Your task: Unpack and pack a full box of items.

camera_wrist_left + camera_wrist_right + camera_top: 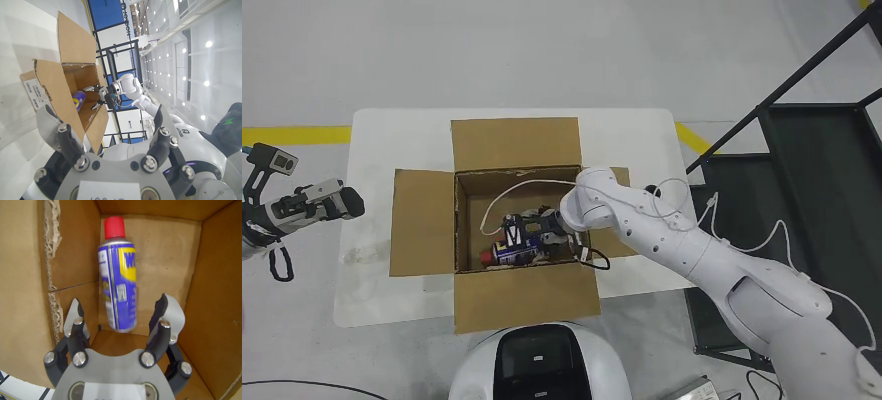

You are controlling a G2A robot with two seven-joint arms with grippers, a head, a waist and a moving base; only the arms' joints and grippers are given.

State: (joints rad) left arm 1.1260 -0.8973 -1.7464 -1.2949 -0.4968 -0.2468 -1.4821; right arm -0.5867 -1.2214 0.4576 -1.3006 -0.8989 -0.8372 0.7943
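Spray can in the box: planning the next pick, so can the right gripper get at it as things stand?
Probably yes: the right gripper is open inside the box, facing the spray can, nothing between them, though one wall sits close.

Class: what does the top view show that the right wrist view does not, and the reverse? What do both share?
Top view, not right wrist view: the white table under the box, the box's four flaps folded outward, the left hand at the table's side edge. Right wrist view, not top view: a torn corrugated edge on an inner wall, and the right hand with fingers open either side of the spray can, not touching it. Both: the cardboard box, the blue spray can with red cap lying inside, the right hand in it.
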